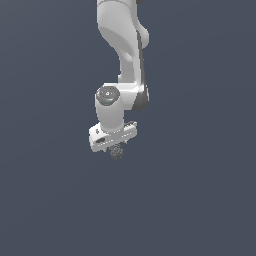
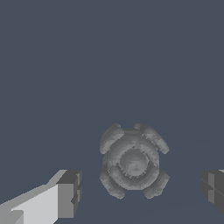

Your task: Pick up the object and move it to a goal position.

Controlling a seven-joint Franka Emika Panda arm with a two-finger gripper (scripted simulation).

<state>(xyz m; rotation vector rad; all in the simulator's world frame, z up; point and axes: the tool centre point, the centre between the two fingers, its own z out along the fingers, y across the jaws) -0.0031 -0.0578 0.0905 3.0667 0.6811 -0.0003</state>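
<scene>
The object [image 1: 117, 152] is a small dark grey knobbly lump, seen just below the white hand of the arm in the exterior view. In the wrist view the object [image 2: 132, 162] lies on the flat grey ground between the two dark fingertips [image 2: 71, 194]. My gripper [image 2: 141, 189] is open, with a clear gap between the lump and each fingertip. In the exterior view my gripper [image 1: 116, 148] points down right over the lump, and its fingers are mostly hidden behind the hand.
Plain dark blue-grey ground [image 1: 200, 200] fills both views. The white arm [image 1: 125, 45] reaches in from the exterior view's upper middle. No goal marker shows.
</scene>
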